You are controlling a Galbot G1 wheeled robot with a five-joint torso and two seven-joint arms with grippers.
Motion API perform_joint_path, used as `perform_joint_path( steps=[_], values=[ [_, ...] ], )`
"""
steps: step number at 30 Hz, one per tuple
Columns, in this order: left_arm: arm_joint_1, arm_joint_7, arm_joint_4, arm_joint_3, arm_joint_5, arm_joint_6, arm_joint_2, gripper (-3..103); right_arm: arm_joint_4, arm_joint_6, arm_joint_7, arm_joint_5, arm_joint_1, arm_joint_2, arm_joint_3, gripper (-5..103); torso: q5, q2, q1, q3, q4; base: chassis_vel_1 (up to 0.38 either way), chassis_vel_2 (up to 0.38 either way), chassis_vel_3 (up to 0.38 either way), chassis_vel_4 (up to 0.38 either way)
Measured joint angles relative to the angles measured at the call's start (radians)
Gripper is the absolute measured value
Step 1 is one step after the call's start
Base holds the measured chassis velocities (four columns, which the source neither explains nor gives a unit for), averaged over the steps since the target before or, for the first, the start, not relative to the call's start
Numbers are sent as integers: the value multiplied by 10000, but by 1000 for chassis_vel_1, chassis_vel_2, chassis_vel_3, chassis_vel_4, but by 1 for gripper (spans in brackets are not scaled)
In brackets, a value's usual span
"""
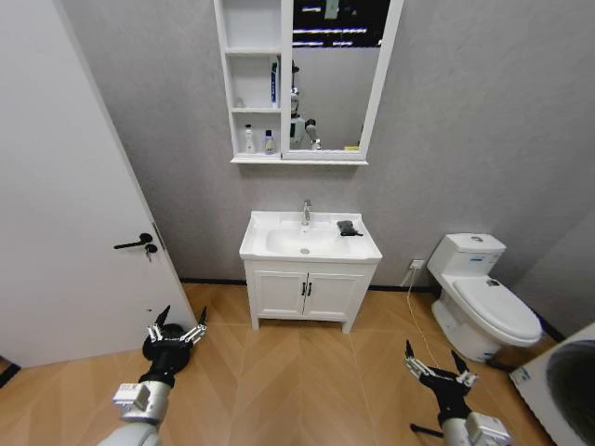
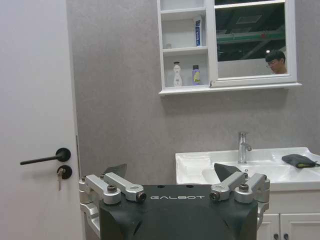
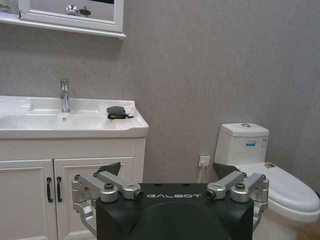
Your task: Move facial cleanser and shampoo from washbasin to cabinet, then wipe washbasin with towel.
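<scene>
You have the washbasin (image 1: 270, 226) straight ahead against the far wall, its oval bowl bare, one chrome tap (image 1: 306, 213) at the back and one dark towel (image 1: 349, 228) lying bunched on the rim's right side, just right of the tap. Above it hangs the cabinet (image 1: 226, 88) with its three stacked compartments, joined on its right to the mirror (image 1: 376, 84): the lowest compartment holds two bottles, a white one (image 1: 249, 140) beside a smaller dark-capped one (image 1: 269, 142), the middle holds one upright tube (image 1: 274, 82), and the top one's contents you cannot make out. Your left gripper (image 1: 177, 326) hovers well above the floor near the door (image 1: 56, 214), fingers spread, holding nothing. Your right gripper (image 1: 435, 363) hovers near the toilet (image 1: 483, 297), fingers likewise spread and empty.
</scene>
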Motion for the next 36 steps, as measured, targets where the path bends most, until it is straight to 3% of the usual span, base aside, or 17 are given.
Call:
perform_joint_path(
  steps=[1,4,10,36],
  values=[
    [0,-3,1,1,0,0,0,99,1,1,1,-1,-3,1,2,100,-26,4,-7,-4,-7,300,-345,-327,311],
    [2,-3,0,1,0,0,-1,99,0,1,0,0,-2,1,0,100,-7,6,-10,-3,0,289,-307,-293,291],
    [1,-2,0,1,0,0,0,99,0,0,1,0,-5,2,0,100,-14,8,-12,-5,-7,100,-105,-160,114],
    [0,-3,1,1,0,0,0,99,0,0,0,0,1,0,0,100,-13,2,-3,-2,-3,-8,11,17,-5]
  ],
)
